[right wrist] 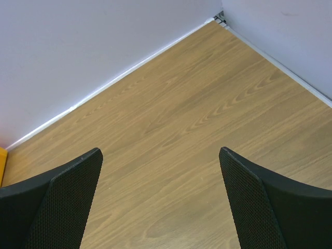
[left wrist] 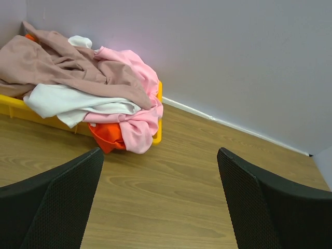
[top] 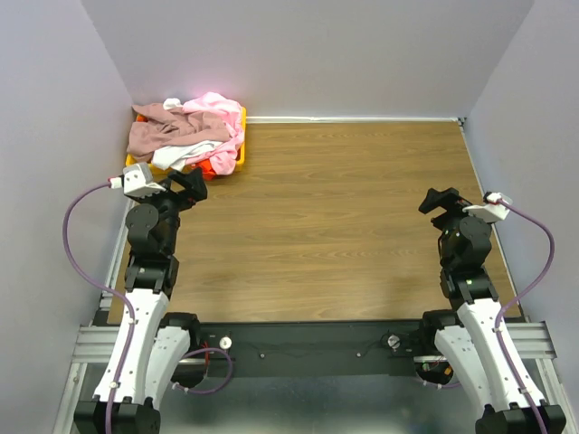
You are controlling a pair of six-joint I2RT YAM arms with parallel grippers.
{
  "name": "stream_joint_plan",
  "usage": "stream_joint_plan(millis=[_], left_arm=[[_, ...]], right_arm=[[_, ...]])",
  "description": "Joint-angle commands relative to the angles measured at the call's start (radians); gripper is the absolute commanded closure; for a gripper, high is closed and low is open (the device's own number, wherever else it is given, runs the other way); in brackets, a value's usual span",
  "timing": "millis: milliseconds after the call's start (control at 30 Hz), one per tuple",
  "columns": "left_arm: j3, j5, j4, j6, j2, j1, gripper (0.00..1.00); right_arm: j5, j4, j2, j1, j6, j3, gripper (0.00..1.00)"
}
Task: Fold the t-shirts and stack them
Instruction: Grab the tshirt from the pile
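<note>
We call zero progress: crumpled mauve, pink, white, orange cloth t-shirts (left wrist: 88, 78) heaped in yellow plastic bin (left wrist: 10, 105), far-left corner. Left gripper (left wrist: 159, 155) wide, empty, facing heap; right gripper (right wrist: 161, 155) wide, empty. All folding, stacking left.

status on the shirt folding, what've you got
Both open and empty: left gripper, right gripper. All t-shirts heaped unfolded in yellow bin, far left corner. Nothing blocking the table.
</note>
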Motion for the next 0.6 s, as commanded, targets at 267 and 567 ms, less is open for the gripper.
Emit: stream_joint_plan(millis=[267,567], left_arm=[[0.111,-0.087,-0.084,0.058,-0.027,-0.004,0.06],[0.440,0.000,-0.194,0.240,0.232,-0.004,0.08]], right_arm=[[0.009,-0.009,-0.008,-0.004,-0.013,0.004,0.00],[-0.037,-0.009,-0.001,-0.003,-0.004,0.011,0.00]])
